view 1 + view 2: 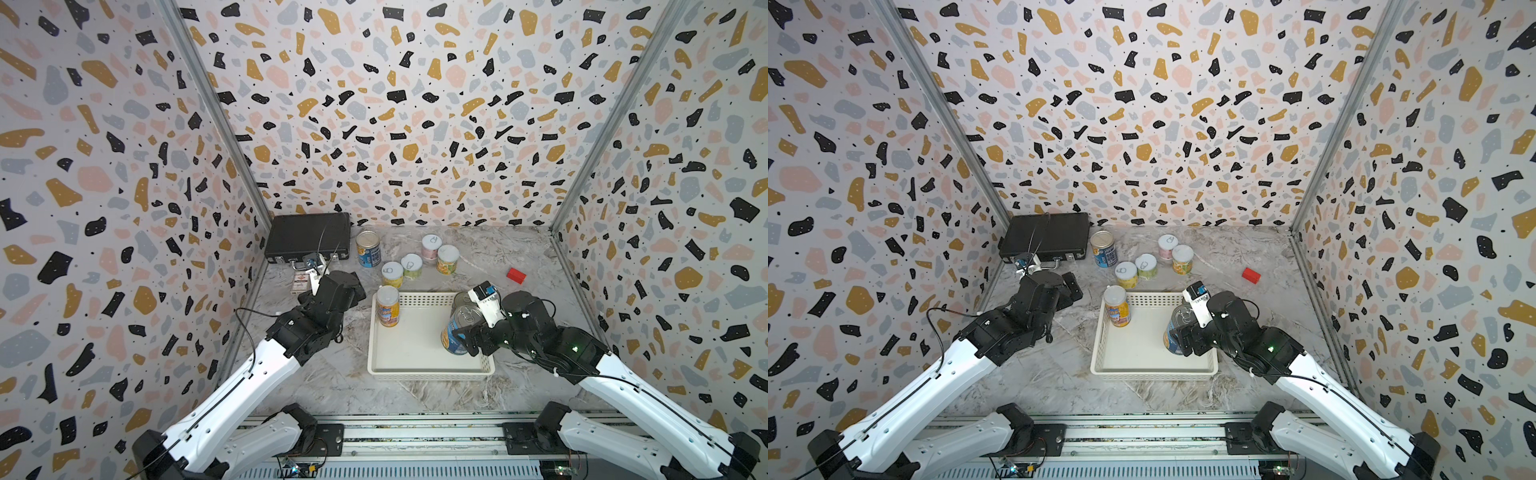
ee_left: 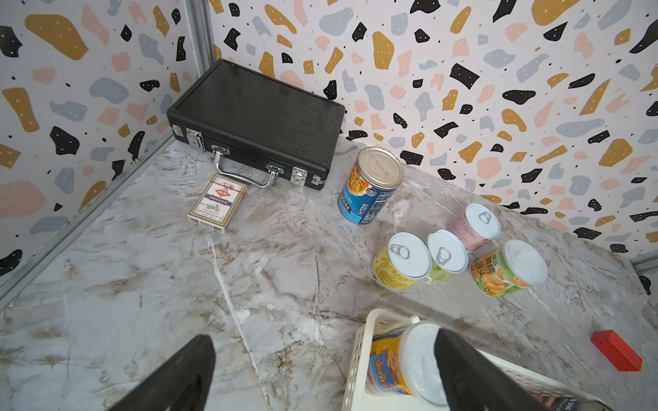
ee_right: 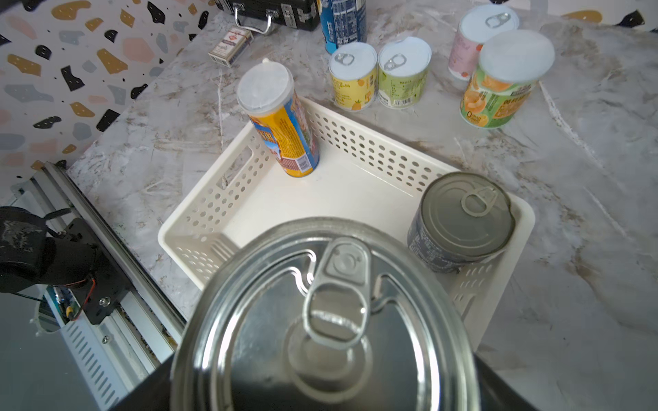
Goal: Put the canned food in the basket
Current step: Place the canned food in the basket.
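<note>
Metal-topped can (image 3: 320, 320), clamped by right gripper (image 1: 460, 330), seemingly clears basket (image 1: 428, 374) on marble table (image 1: 332, 382); left gripper (image 2: 322, 340) agape.

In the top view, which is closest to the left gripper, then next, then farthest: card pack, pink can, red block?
From the left gripper:
1. card pack, just beside it
2. pink can, back middle
3. red block, right side

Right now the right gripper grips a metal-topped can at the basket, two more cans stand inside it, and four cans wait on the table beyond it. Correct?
One slip: five cans wait beyond the basket, not four. The left wrist view shows them all: blue can, yellow can, light green can, pink can and green-orange can. The rest holds.
</note>
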You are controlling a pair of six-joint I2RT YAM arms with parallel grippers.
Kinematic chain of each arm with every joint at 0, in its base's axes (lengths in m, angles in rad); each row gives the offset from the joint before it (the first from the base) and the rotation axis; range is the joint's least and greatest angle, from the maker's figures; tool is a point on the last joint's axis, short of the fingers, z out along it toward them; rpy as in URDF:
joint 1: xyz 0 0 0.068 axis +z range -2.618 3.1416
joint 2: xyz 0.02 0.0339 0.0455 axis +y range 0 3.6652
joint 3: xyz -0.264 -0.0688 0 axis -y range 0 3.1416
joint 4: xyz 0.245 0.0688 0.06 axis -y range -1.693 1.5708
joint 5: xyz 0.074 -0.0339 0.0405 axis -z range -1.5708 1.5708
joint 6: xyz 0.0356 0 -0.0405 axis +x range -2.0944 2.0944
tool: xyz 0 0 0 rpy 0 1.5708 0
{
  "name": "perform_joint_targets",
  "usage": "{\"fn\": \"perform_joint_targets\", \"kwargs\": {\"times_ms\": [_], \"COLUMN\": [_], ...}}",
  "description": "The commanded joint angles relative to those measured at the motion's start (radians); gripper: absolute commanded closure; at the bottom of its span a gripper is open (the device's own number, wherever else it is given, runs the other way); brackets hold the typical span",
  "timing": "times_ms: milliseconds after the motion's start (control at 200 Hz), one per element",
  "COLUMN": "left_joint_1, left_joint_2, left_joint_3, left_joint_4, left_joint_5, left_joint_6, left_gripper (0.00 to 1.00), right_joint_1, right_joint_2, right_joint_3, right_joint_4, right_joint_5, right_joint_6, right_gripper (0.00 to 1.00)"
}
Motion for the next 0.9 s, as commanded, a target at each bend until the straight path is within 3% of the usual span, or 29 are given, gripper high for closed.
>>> {"fn": "perform_joint_targets", "kwargs": {"times_ms": [0,280,591,891], "left_joint_1": [0.005,0.005,0.005,0.005], "left_joint_2": [-0.019,-0.03,-0.038,-0.05], "left_joint_3": [-0.012,-0.021,-0.026,-0.032], "left_joint_4": [0.019,0.025,0.028,0.031], "left_joint_5": [-0.017,-0.015,-0.006,-0.007], "left_joint_6": [-0.011,-0.016,-0.022,-0.024], "left_gripper": [0.0,0.0,0.0,0.0], "right_joint_1": [0.004,0.005,0.005,0.004], "right_joint_2": [-0.004,0.078,0.172,0.252], "right_joint_3": [-0.005,-0.069,-0.173,-0.197], "right_joint_4": [0.155,0.224,0.395,0.461], "right_joint_5": [0.028,0.117,0.36,0.43], "right_joint_6": [0.02,0.017,0.017,0.003], "right_gripper": [0.61,0.57,0.56,0.51]}}
